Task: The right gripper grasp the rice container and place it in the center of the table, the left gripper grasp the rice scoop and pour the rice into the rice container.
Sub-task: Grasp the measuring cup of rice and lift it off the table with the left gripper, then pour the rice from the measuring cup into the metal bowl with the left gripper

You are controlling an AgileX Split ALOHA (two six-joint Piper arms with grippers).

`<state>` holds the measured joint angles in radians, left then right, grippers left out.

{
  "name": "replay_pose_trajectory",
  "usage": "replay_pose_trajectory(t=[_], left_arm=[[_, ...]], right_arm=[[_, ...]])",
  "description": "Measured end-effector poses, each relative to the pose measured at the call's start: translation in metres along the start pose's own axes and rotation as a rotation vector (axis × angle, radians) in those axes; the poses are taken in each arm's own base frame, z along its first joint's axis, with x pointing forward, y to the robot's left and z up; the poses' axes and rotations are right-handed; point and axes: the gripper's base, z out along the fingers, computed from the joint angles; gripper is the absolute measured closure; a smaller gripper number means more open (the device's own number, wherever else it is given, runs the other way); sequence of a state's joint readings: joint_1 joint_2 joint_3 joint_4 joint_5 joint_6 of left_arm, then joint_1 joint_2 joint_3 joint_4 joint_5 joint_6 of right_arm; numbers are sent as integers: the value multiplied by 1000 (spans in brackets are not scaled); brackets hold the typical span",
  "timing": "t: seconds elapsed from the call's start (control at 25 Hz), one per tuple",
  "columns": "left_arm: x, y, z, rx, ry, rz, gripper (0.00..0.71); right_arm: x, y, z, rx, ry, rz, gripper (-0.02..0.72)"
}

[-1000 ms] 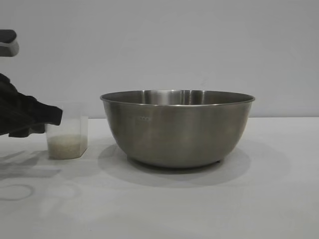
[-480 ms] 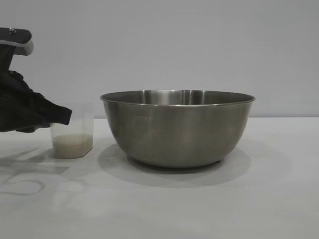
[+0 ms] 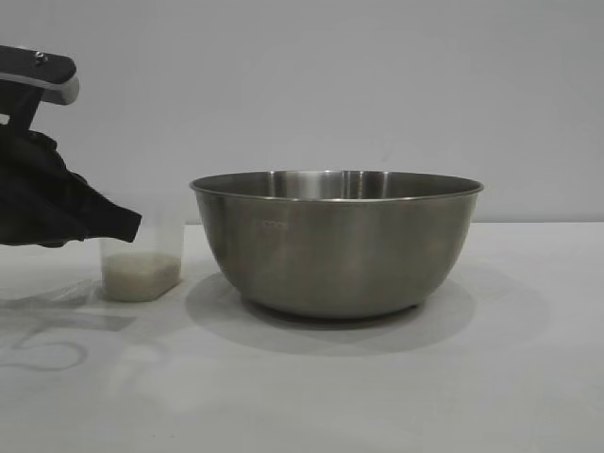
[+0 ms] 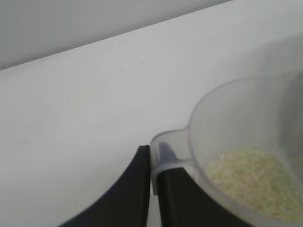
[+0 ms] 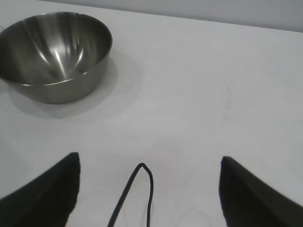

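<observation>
The left gripper (image 4: 152, 189) has its fingers (image 4: 130, 191) closed tight on the loop handle of the rice scoop (image 3: 142, 257), at the exterior view's nine o'clock side. The scoop sits upright just off the desk (image 3: 377, 377), rice (image 4: 251, 182) lying shallow in its bottom. At its three o'clock, near but apart, stands the rice container (image 3: 336, 243). The right gripper (image 5: 149, 189) waits well away from it, fingers (image 5: 45, 196) spread wide, holding nothing.
</observation>
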<state>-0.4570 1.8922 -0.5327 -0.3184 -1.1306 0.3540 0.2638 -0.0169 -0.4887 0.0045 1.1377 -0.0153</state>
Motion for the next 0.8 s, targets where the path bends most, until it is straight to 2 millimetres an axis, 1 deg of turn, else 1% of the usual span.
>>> replay_pose_trajectory(t=[0.16, 0.48, 0.68, 0.8], left_arm=[[-29, -4, 6, 57, -129, 156, 710], [-65, -19, 24, 136, -343, 477, 710], [-85, -27, 30, 173, -457, 566, 710], [-91, -32, 31, 206, -512, 631, 710]], right_arm=[[0, 0, 0, 0, 0, 0, 126], [0, 0, 0, 0, 0, 0, 126], [0, 0, 0, 0, 0, 0, 126], [0, 0, 0, 0, 0, 0, 126]])
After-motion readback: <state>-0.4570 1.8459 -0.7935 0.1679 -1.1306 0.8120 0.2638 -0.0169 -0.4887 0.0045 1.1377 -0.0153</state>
